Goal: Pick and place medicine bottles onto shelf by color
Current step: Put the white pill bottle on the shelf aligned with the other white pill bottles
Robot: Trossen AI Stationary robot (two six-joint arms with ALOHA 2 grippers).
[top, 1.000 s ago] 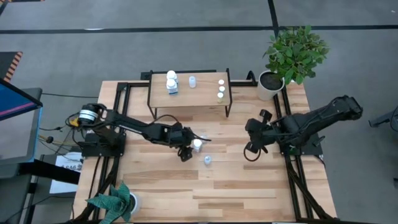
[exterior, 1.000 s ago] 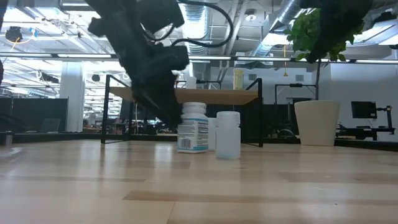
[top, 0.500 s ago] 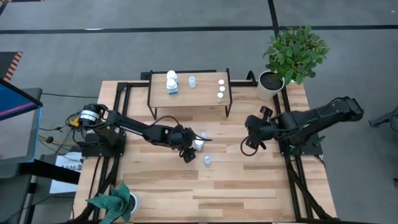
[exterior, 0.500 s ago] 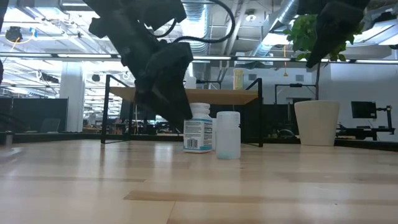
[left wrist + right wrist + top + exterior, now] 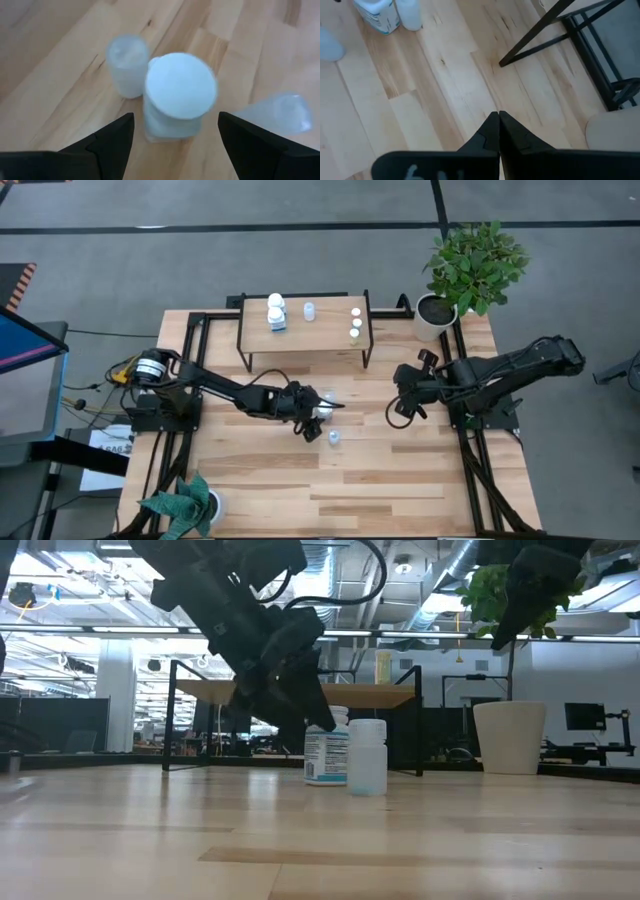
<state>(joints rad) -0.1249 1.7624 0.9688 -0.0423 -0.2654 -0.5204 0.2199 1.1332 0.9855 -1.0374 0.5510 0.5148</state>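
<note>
The task is judged to be well under way but unfinished. At the left end of the shelf (image 5: 305,330), a low riser with a light wooden top on thin black metal legs, two white bottles (image 5: 275,312) are already grouped; a pale-blue bottle (image 5: 309,310) stands near the middle, and three tiny bottles (image 5: 355,323) are lined up at the right end.

On the wooden tabletop (image 5: 400,480) in front of the shelf, the left gripper (image 5: 175,135) is lowered around a white labelled bottle (image 5: 326,745), with its dark fingers (image 5: 112,142) spread on either side and not yet closed on it. This bottle is shown as a smooth plastic cylinder with a flat round cap and a printed label. Just beside it stand small translucent pale-blue bottles (image 5: 367,756), at least two as seen in the left wrist view, which remain to be shelved.

Farther right, the right gripper (image 5: 498,122) is held above bare planks near the shelf's right leg, with its fingers pressed together and nothing held. A leafy potted plant (image 5: 470,265) occupies the far right corner.
</note>
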